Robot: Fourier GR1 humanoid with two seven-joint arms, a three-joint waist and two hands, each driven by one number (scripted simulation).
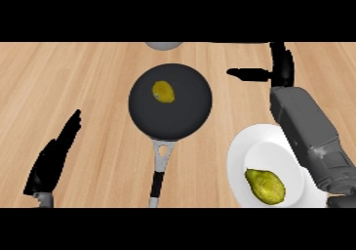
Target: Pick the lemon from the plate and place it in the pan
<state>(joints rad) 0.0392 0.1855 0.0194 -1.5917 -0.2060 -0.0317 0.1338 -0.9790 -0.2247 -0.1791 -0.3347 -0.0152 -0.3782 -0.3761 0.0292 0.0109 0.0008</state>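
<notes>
Head view of the wooden bench [65,78]. A black pan [170,100] sits at centre, its handle pointing toward the near edge; a small yellow lemon [163,91] lies inside it, left of the pan's middle. A white plate [248,156] at near right carries a second, yellow-green fruit [265,186]. The right robot hand [277,71] hovers to the right of the pan, fingers straight and apart, holding nothing. The left robot hand [54,156] rests open at near left. A grey object [164,46] is cut off at the far edge. The lemon is judged light, stiff and rounded, liable to roll; grasp it across its narrow middle.
</notes>
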